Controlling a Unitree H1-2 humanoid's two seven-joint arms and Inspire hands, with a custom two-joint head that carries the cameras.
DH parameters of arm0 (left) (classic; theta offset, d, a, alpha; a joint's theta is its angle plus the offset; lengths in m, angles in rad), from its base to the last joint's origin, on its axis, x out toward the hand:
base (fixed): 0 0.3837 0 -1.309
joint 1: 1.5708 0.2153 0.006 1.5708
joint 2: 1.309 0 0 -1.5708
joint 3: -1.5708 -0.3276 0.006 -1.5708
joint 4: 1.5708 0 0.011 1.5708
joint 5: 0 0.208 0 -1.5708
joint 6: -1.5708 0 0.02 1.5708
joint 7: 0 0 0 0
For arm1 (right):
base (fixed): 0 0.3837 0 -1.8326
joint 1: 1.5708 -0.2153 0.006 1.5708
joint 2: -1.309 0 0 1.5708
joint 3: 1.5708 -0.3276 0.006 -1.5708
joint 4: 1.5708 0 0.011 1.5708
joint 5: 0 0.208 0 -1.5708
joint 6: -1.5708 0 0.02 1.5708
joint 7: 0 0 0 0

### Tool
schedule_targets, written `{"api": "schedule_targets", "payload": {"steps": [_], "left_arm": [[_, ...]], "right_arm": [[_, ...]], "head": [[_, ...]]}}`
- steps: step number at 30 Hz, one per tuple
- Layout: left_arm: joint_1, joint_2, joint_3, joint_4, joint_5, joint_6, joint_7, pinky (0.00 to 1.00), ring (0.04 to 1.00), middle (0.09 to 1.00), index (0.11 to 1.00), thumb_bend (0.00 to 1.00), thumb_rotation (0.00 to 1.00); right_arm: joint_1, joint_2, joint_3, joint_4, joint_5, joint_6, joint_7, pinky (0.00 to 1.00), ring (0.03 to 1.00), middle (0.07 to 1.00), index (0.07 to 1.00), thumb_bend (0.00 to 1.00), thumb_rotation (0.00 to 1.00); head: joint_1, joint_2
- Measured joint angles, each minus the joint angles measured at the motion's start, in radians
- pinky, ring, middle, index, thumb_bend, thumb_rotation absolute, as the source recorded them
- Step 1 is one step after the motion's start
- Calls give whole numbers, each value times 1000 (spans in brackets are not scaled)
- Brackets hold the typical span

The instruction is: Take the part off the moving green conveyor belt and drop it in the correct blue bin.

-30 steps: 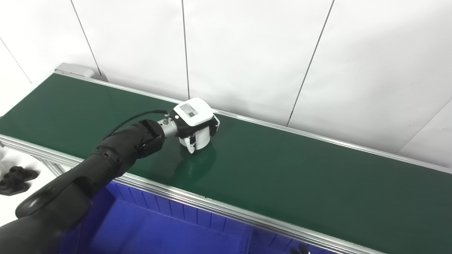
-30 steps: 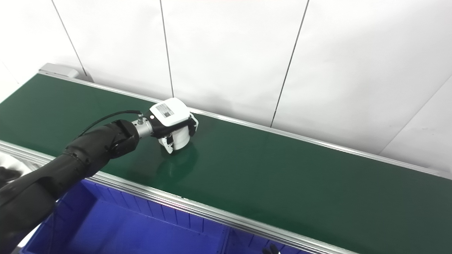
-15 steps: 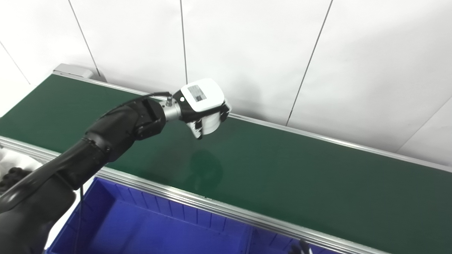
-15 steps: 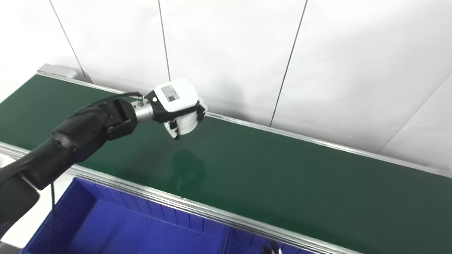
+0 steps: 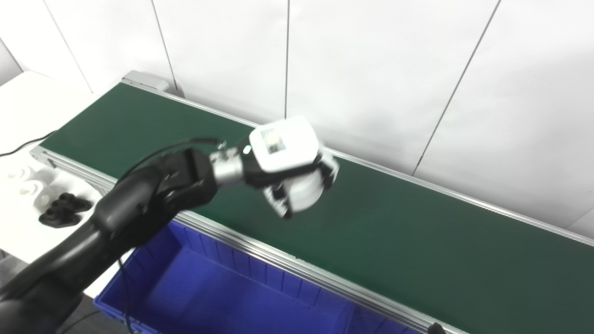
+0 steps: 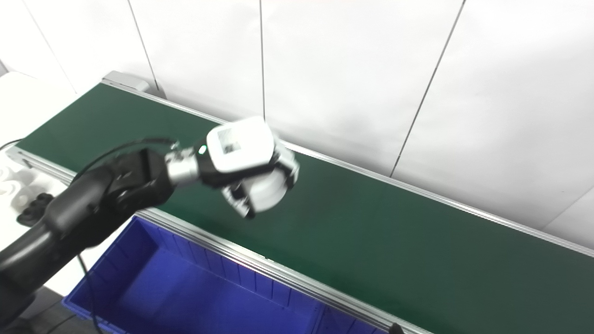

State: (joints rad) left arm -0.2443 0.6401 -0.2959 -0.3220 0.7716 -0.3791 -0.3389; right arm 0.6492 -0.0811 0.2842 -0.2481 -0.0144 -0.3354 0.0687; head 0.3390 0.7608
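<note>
Left hand [image 5: 292, 174], smooth white shell on a black arm, held above the matte green belt [image 5: 417, 232], fingers wrapped around a round, smooth white part [image 5: 304, 195]; motion blur hides the part's finer detail. Blue plastic bin [image 5: 222, 297], ribbed inner wall, below and nearer than the hand, cut off at the bottom edge. Right hand: only a dark tip [image 6: 395, 328] shows, its state unreadable.

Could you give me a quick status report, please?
Left hand shut on white part, above belt. Right hand barely in view. Bin below, path clear.
</note>
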Motion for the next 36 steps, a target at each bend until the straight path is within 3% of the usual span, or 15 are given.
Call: {"api": "schedule_targets", "payload": {"steps": [5, 7, 9, 10, 11, 14, 25, 31, 36], "left_arm": [[189, 5, 43, -76, 2, 10, -27, 343, 397, 500, 516, 501, 0], [257, 5, 47, -73, 10, 10, -35, 243, 420, 444, 528, 500, 0], [305, 5, 51, -68, 28, 5, -31, 225, 435, 435, 527, 501, 0], [324, 4, 55, -63, 38, -1, -26, 251, 397, 461, 534, 498, 0], [344, 4, 57, -46, 49, -16, -3, 313, 397, 496, 520, 500, 0], [384, -10, 56, 21, 87, -41, 30, 370, 406, 519, 502, 501, 0], [316, -24, -8, 242, 126, -70, 69, 302, 366, 489, 547, 495, 0], [288, -37, -28, 246, 130, -22, -2, 323, 382, 493, 546, 496, 0], [286, -48, -28, 245, 130, 16, -20, 305, 374, 489, 548, 495, 0]], "right_arm": [[10, -3, -1, -16, 1, 10, 3, 1000, 982, 1000, 1000, 886, 1000], [13, -2, -1, -19, 1, 14, 3, 1000, 980, 1000, 1000, 878, 1000], [13, -2, 0, -22, 1, 16, 4, 1000, 979, 1000, 1000, 879, 1000], [13, -2, 0, -24, 1, 18, 4, 1000, 979, 1000, 1000, 880, 1000], [14, -2, 1, -28, 1, 20, 4, 1000, 981, 1000, 1000, 878, 1000], [14, -1, 5, -32, 0, 31, 4, 1000, 981, 1000, 1000, 877, 1000], [4, 10, 21, -43, -8, 59, 6, 1000, 974, 1000, 1000, 879, 1000], [4, 9, 18, -66, -11, 62, 6, 1000, 960, 987, 1000, 871, 1000], [4, 0, 10, -80, -8, 66, 7, 1000, 951, 984, 1000, 858, 1000]], "head": [[-3, 6], [-24, 14], [-24, 14], [-34, 21], [-37, 25], [-38, 25], [-44, 48], [-54, 75], [-51, 95]]}}
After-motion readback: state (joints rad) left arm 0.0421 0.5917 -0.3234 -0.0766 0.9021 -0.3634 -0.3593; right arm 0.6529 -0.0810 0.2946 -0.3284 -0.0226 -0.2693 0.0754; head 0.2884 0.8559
